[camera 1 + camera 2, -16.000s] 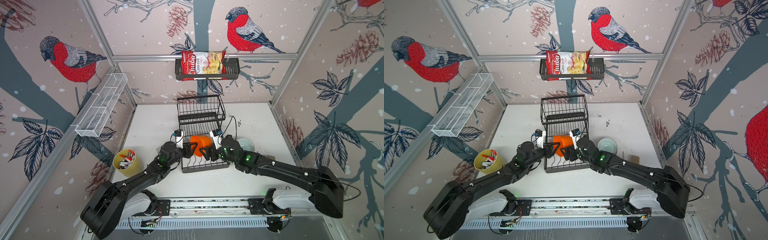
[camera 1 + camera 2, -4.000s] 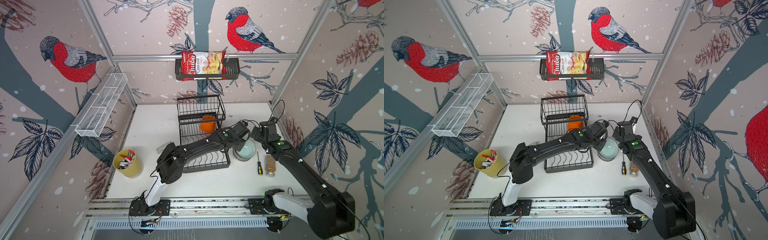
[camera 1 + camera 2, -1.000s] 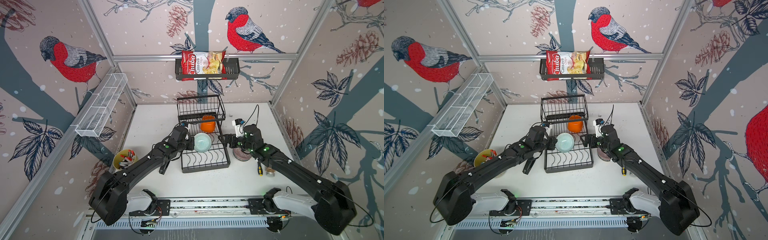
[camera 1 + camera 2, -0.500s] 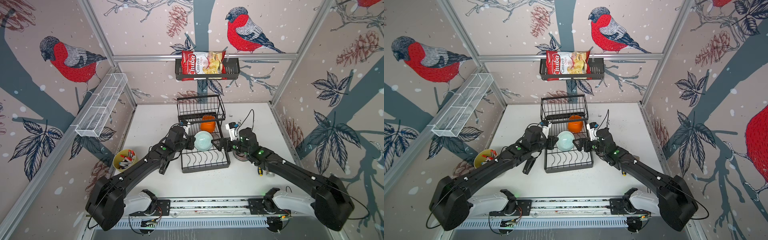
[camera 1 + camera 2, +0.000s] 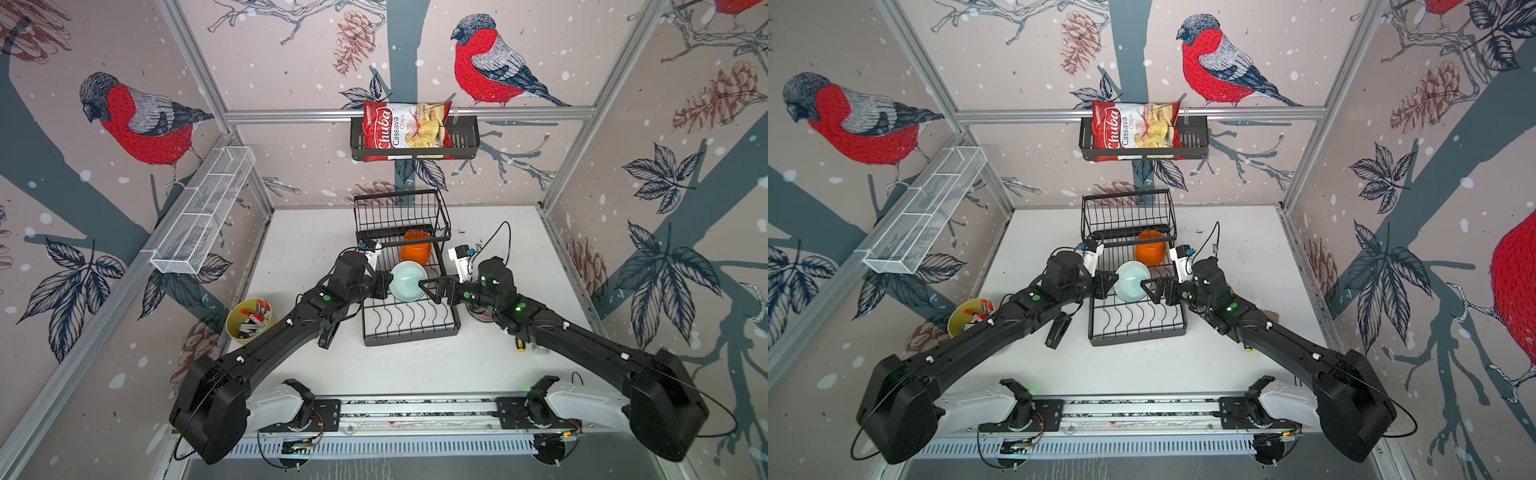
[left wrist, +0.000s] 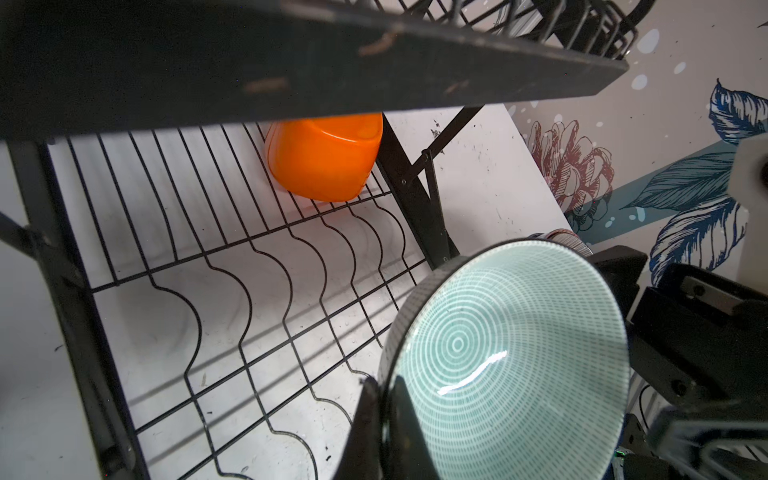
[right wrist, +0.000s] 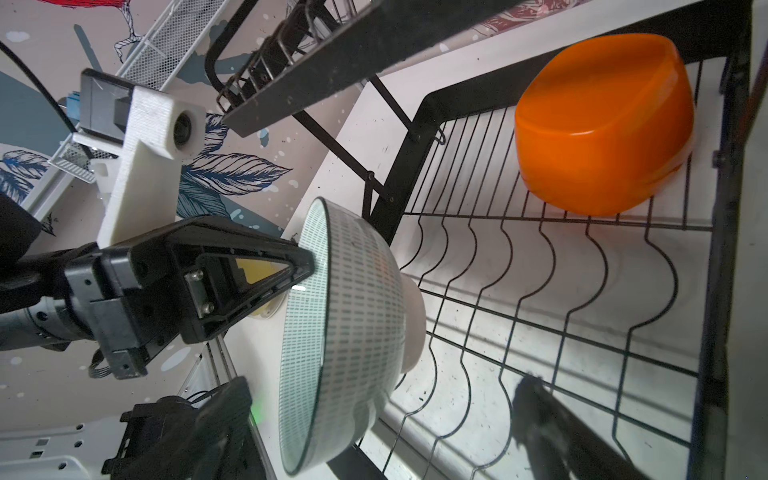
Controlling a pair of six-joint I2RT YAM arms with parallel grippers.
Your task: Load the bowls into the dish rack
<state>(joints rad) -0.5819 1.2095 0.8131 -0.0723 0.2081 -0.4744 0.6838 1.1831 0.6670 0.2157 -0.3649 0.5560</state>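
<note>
My left gripper (image 5: 384,286) (image 6: 384,384) is shut on the rim of the pale mint bowl (image 5: 408,281) (image 5: 1132,281) (image 6: 511,357). The bowl stands on edge just above the base tray of the black wire dish rack (image 5: 411,332) (image 5: 1133,328). My right gripper (image 5: 429,287) (image 7: 382,382) is open at the bowl's opposite side, one finger on each side of it, with gaps showing. The orange bowl (image 5: 415,249) (image 7: 602,124) lies on the tray under the raised basket. A patterned bowl (image 5: 478,314) sits on the table, mostly hidden under my right arm.
A yellow cup of pens (image 5: 250,320) stands left of the rack, with a black object (image 5: 326,334) beside the left arm. A screwdriver (image 5: 519,343) lies at the right. A white mesh trough (image 5: 203,210) and a shelf basket holding a chips bag (image 5: 411,133) hang on the walls.
My right gripper has moved left to the mint bowl and its jaws have opened a little wider. The left gripper has held the bowl in about the same place.
</note>
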